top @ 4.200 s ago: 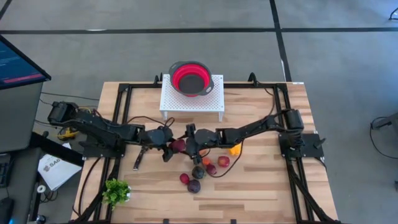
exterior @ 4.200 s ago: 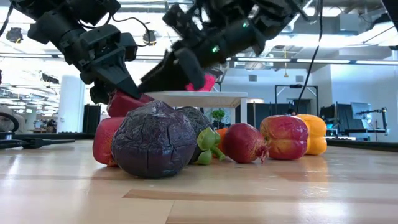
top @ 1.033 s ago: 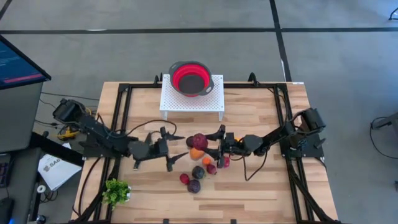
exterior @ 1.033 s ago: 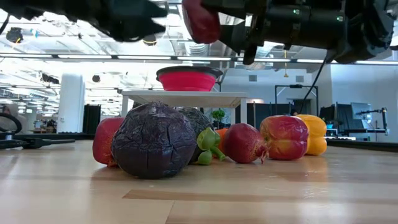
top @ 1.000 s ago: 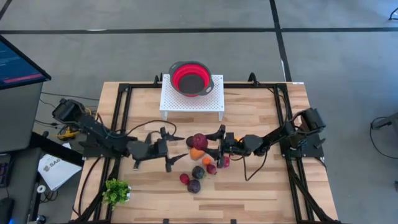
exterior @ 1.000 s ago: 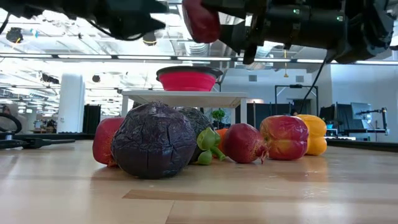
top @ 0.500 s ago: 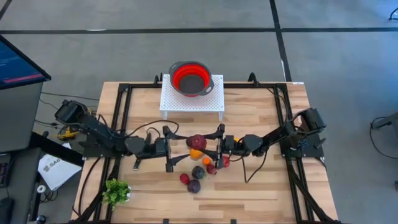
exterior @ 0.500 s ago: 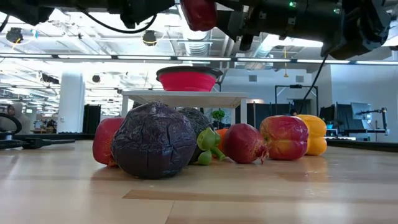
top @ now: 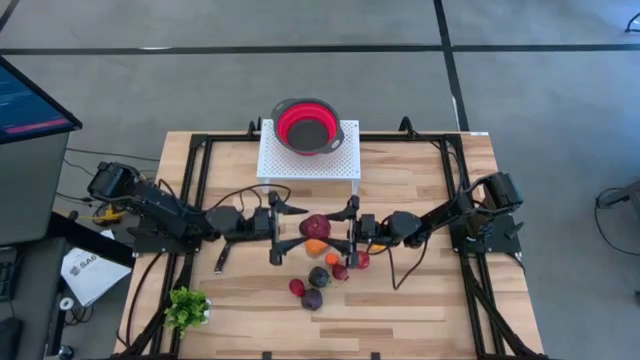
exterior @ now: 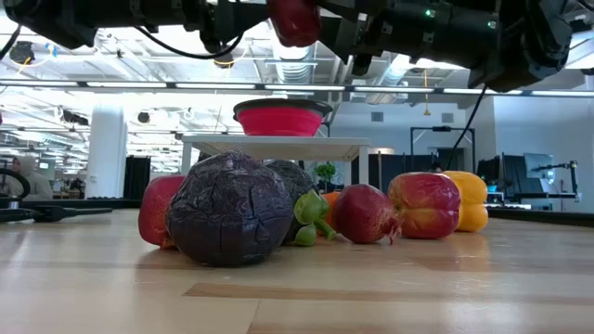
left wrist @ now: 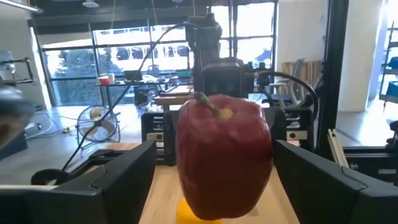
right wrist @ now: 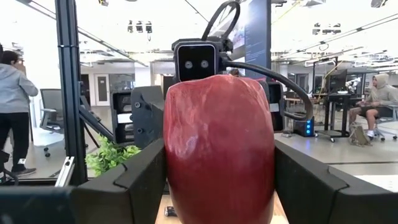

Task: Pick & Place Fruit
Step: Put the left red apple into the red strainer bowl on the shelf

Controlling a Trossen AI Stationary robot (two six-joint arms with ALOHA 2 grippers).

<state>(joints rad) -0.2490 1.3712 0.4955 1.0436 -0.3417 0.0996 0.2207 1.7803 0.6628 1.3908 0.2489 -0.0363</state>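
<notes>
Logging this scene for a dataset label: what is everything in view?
held fruit: one, dark red, in the air between both hands
loose fruit: about seven, orange, red, maroon, on the table below
bowl: one, red, on white stand, table's far edge
plant sprig: one, green, table's near left corner
people: two, in the room behind
right hand: shut on held fruit
left hand: open around it

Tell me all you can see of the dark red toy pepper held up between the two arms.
The dark red toy bell pepper looks like glossy plastic, lobed, with a green stem. It hangs in the air above the fruit pile. The right gripper clamps its sides; the left gripper stands open around it.
</notes>
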